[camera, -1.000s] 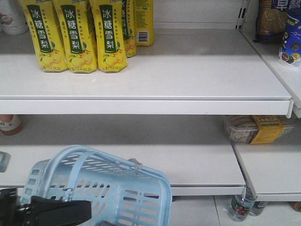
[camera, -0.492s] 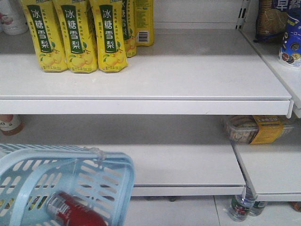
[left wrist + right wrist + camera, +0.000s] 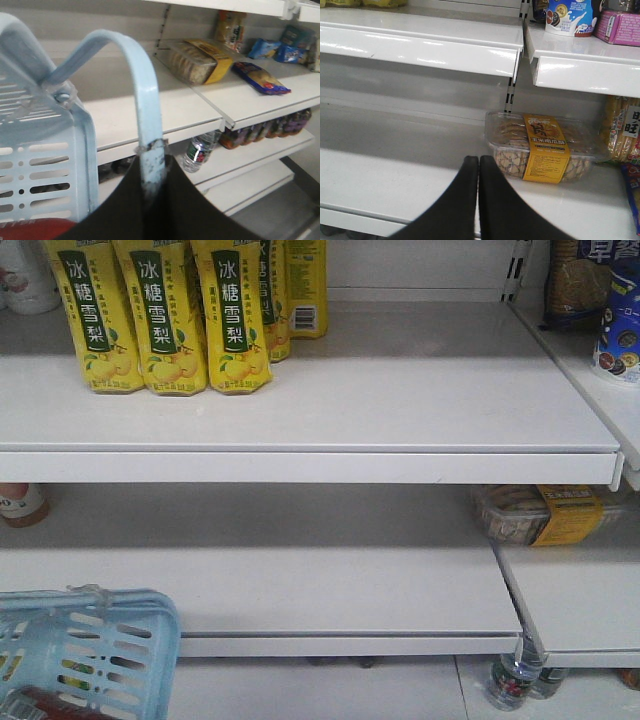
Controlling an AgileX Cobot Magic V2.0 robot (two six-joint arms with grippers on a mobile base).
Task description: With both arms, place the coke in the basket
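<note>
Blue plastic basket [image 3: 85, 650] sits at lower left of the front view, partly out of frame, hanging in front of the lower shelf [image 3: 350, 590]. Red of the coke [image 3: 40, 706] shows in front of the slotted wall at the bottom edge; the left wrist view shows the same red patch low in the basket [image 3: 30, 231]. Bottle reads as inside the basket, lying low; orientation not clear.

Step, as judged: placement looks done. What remains is carrying or settling the basket. Next move calls for keeping the handle level so the bottle does not roll, and a clear spot to set the basket down.

Left pincer [image 3: 152, 200]: looped handle [image 3: 145, 100] runs down between its black fingers, which are closed onto it. Handle stands nearly upright from the grip, so the arm is under the loop, bearing the basket's weight.

Right pincer [image 3: 479, 200]: tips pressed together, holding nothing. It points toward a clear biscuit box with yellow band [image 3: 542, 150] on the lower shelf, well apart from it and well apart from the basket, which this view does not show.

Yellow pear-drink bottles [image 3: 160, 315] stand on the upper shelf [image 3: 400, 400], uninvolved.
</note>
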